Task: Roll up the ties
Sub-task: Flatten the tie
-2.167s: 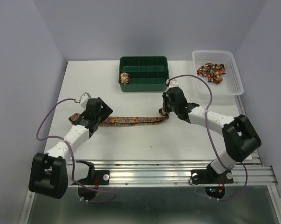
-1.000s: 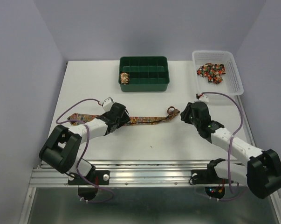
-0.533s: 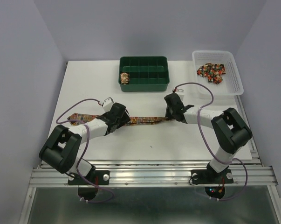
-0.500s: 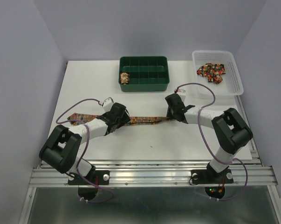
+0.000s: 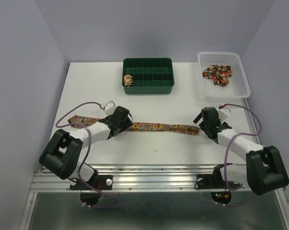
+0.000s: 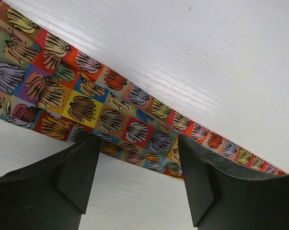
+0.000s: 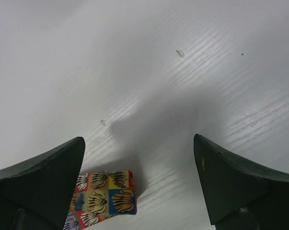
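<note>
In the last 0.5 seconds our right gripper (image 7: 138,138) drew the end of the tie (image 5: 154,127) rightward and released it; its jaws stand apart just beside that end. The tie lies straight across the table (image 5: 182,98), our left gripper (image 6: 137,139) spread open over it. We judge it ready for rolling.

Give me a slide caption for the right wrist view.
Right gripper, jaws open, over the white table, with a tie ending near one jaw.
</note>
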### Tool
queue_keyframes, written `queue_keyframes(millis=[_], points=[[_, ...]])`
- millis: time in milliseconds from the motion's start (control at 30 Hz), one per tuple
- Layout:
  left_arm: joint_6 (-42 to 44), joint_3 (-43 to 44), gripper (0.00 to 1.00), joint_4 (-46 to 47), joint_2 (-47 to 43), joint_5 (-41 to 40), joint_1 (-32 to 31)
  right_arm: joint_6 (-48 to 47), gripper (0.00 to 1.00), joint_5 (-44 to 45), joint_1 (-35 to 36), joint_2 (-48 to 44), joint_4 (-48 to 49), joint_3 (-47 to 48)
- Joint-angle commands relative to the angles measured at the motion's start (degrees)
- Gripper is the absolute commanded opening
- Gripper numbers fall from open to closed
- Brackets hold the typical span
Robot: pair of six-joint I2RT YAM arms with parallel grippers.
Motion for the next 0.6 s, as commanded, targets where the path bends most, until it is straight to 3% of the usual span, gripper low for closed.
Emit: queue_keyframes(millis=[0,133,200,367,567], points=[[0.58,-0.27,0.78,-4.84,-2.01,-1.0,0.02,1.35,1.0,-0.79,0.07,-9.67,0.76,-1.57],[2.16,-0.1,0.78,-4.04,-4.12,0.85,-0.33,-8.64,1.0,-11.06,0.07,-16.72,3.83,-2.88],[3.92,0.6,0.78,-3.87,-6.58,1.11,-1.12,-12.36,1.0,-21.07,0.07,-19.98,6.02,-3.15],[5.25,0.43,0.78,-6.23,-16.85,-2.11,-1.65,-13.87,1.0,-39.62,1.29,-18.07,10.15,-2.45],[0.5,-0.1,0.88,-14.41,-23.63,-12.76,2.99,-12.03,1.0,-33.15,10.6,-4.19,13.67,3.09]])
